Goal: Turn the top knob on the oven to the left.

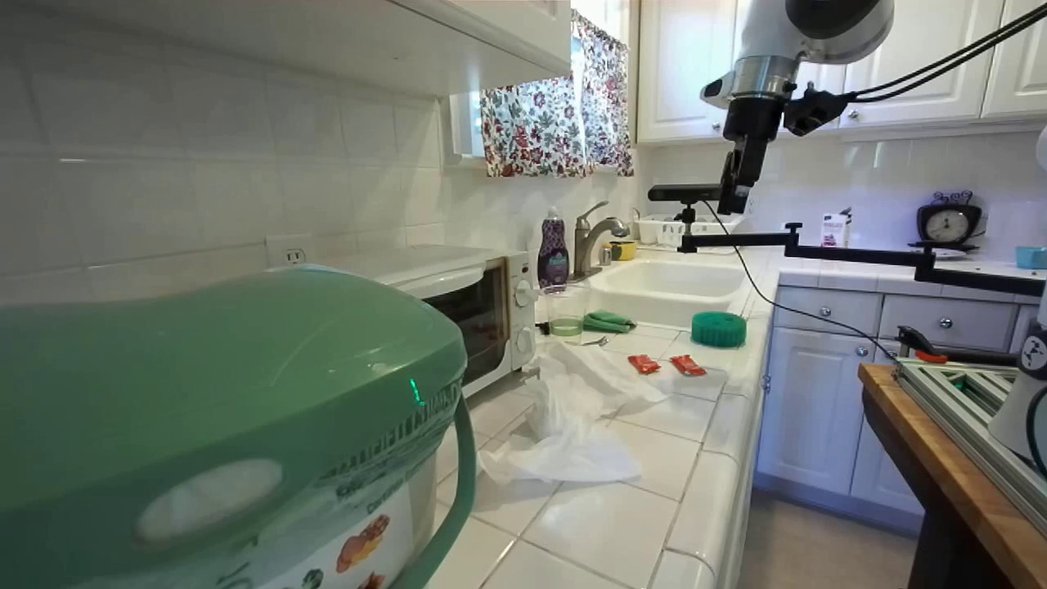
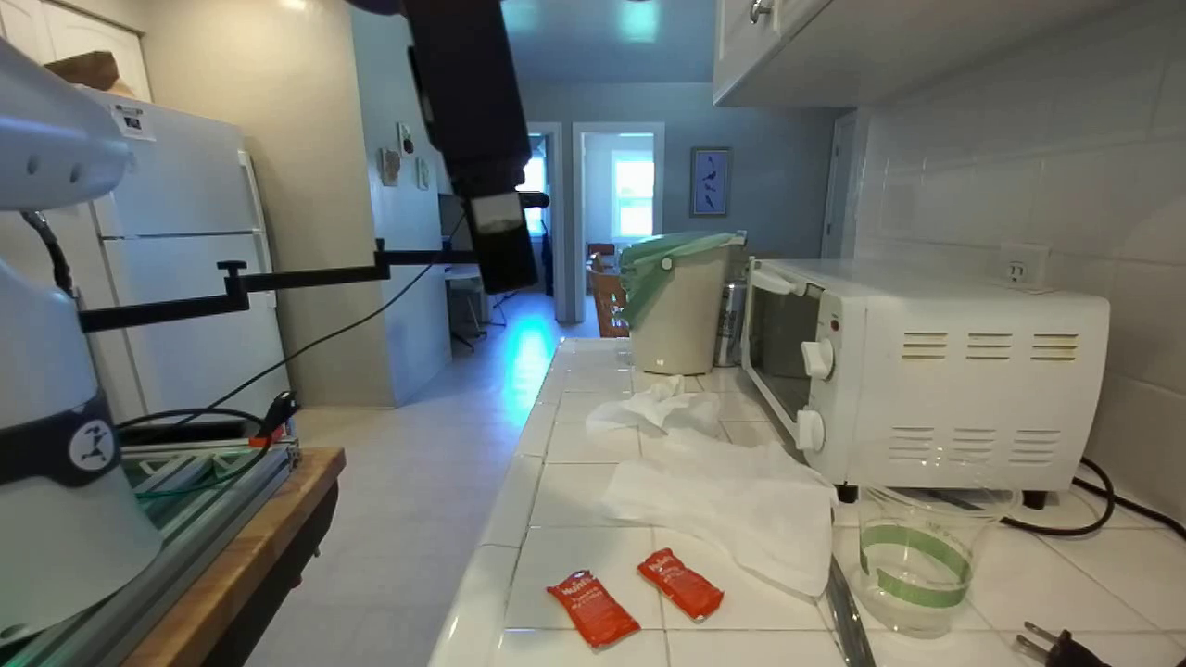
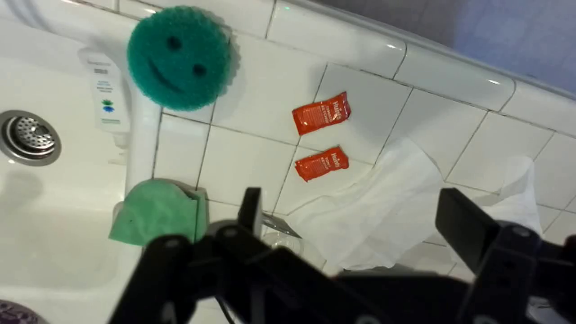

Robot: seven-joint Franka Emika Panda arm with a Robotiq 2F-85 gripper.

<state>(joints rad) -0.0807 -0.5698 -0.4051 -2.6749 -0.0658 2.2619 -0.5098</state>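
Turning the top knob: not yet begun, by the look of it; the step in hand seems to be the approach.
Oven: white; the top knob sits on its front, directly above the lower knob. In an exterior view both are toward its near end, facing left.
Fingers: spread apart, nothing between them, aimed down from high over the bench, well apart from the oven.
Top knob approach: best to swing the fingers to face the oven front and come in square, one on each side.
Top knob grip: close until snug, centred on its axis; its setting is too small to read.
Top knob turn: roll smoothly anticlockwise as seen facing it, with little push or pull, since the oven might slide.
Lower knob: pass above it to avoid a double catch.
Clear cup and white paper: near the oven; a low path could snag either.
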